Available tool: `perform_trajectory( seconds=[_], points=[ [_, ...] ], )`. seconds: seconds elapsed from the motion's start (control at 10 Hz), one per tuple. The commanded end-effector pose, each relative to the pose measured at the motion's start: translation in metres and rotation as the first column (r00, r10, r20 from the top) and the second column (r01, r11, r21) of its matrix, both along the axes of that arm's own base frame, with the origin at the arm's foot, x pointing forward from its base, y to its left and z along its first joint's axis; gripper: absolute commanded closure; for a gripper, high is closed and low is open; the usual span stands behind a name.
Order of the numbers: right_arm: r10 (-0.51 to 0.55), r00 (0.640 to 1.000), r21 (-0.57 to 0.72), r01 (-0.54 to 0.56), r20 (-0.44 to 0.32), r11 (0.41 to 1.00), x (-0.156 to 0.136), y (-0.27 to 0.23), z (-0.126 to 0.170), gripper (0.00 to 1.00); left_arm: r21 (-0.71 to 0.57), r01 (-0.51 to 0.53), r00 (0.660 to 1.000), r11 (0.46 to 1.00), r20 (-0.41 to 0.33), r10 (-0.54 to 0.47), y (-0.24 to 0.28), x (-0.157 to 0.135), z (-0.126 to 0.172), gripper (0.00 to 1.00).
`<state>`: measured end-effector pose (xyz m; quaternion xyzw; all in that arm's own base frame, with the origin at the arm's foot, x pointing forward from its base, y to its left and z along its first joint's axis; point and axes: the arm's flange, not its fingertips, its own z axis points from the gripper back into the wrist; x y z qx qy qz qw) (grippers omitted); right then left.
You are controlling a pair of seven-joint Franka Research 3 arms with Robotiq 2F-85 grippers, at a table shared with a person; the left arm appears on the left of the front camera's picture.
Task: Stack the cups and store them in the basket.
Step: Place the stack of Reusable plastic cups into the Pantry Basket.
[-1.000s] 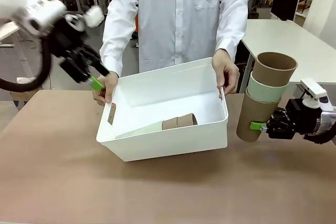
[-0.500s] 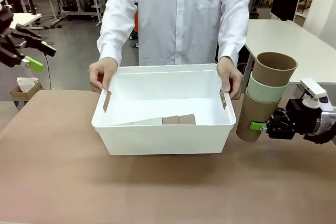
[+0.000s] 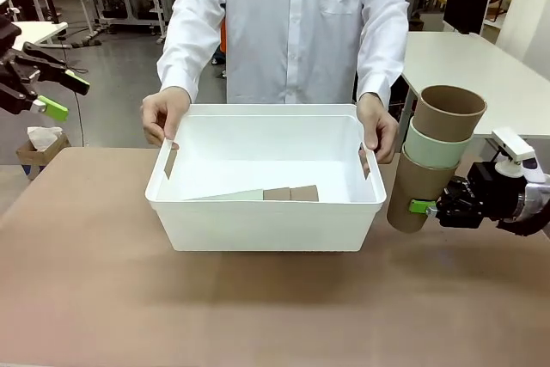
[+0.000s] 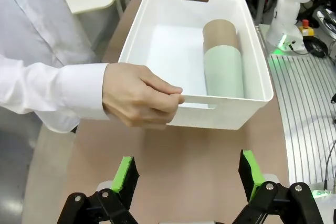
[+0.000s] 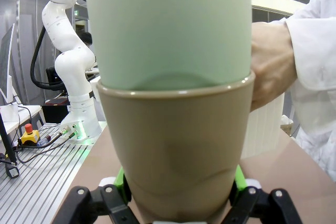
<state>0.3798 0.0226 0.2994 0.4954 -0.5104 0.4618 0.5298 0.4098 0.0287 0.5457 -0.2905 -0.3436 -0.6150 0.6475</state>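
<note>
The white basket (image 3: 266,225) is held up above mid-table, and a person's hands (image 3: 163,113) grip both its ends. A stack of cups (image 3: 258,195) lies on its side inside, brown and mint green; the left wrist view shows this stack (image 4: 223,59) along the basket's (image 4: 157,35) wall. My right gripper (image 3: 427,207) is shut on the bottom brown cup of an upright stack of three cups (image 3: 434,156) just right of the basket, brown, mint and brown; up close, this stack (image 5: 173,103) sits between the green pads. My left gripper (image 3: 53,94) hangs open and empty, high at the far left, off the table.
The person in a white shirt stands at the far side, directly behind the basket. Bare brown tabletop (image 3: 258,307) spreads in front of the basket and to its left. A white table (image 3: 481,66) stands behind my right arm.
My left gripper pulled away from the basket's left end up to the far left. The person levelled the tilted basket and squared it above the table. My right arm held still.
</note>
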Motion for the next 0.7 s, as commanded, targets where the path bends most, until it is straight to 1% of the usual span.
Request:
perform_trajectory(
  seconds=[0.0,0.6],
  points=[
    [-0.001,1.000,0.001,0.001,0.012,1.000,0.0008,0.0004,0.0049,0.15,0.006,-0.012,1.000,1.000,-0.009,0.012,0.0007,0.0008,0.0033,0.00],
    [-0.001,1.000,0.001,0.001,0.012,1.000,0.0008,0.0004,0.0049,0.15,0.006,-0.012,1.000,1.000,-0.009,0.012,0.0007,0.0008,0.0033,0.00]
  ],
)
